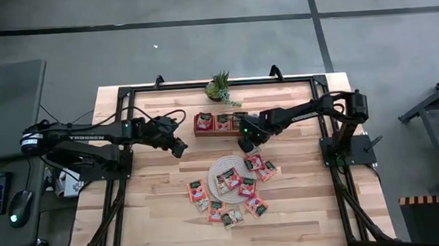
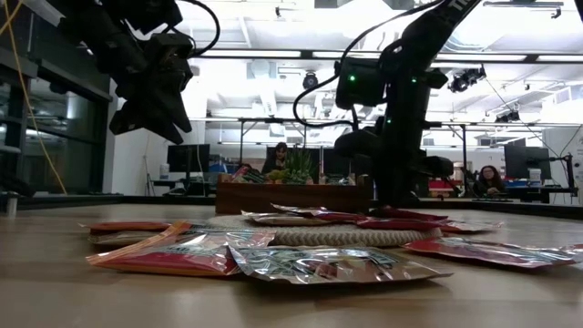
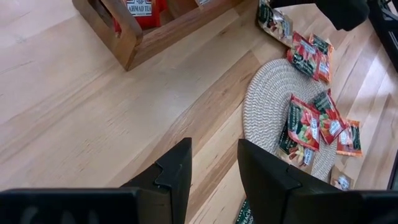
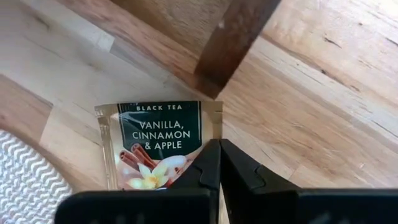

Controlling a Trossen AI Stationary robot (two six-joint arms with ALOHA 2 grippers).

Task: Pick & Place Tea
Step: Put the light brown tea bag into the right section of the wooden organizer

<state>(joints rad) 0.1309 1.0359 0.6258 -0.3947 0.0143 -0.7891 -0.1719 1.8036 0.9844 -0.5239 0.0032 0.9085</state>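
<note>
Tea sachet (image 4: 160, 144) on the counter (image 4: 311, 124) beside the tray (image 4: 230, 43): right claw (image 4: 219, 163) has pinched shut on its edge. Left claw (image 3: 214, 171) hangs empty, fingers parted. A few sachets fill the tray; most lie around the mat (image 1: 221, 167).

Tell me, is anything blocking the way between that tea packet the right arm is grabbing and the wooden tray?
Nothing visible does. The right gripper has its jaws shut on the edge of the vanilla, cinnamon and apple sachet, which lies flat on bare table. The wooden tray stands just beyond it.
</note>
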